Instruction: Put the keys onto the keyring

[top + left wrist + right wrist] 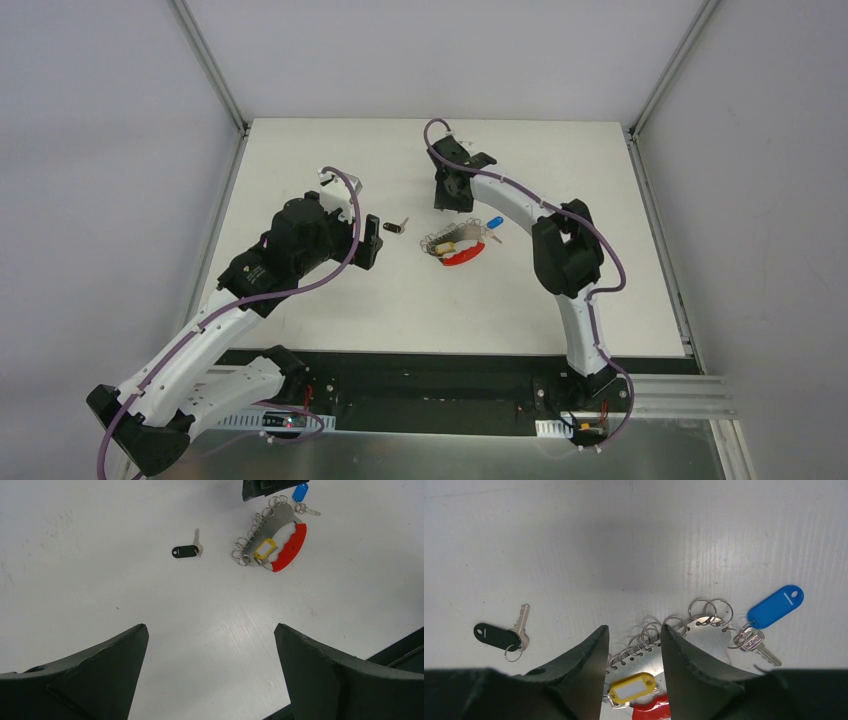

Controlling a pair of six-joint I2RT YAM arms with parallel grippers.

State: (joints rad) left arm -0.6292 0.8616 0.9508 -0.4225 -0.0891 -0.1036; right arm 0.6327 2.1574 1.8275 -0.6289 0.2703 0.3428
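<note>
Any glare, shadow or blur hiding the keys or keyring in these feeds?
Right wrist: a soft grey shadow lies on the table, but the keyring is sharp. Left wrist: even light, the black-tagged key crisp. Top external: no glare, yet the blue-tagged key is tiny.

The white desk [300,300] is matt with faint scuffs. Near its middle the keyring [452,243] lies flat: a row of thin silver rings along a grey plate, with a curved red strap [462,256] on its near side and a yellow tag [265,549] over the plate. The blue-headed key [494,224] lies at its right end, against the last rings. The black-headed key [397,226] lies apart to the left.
</note>
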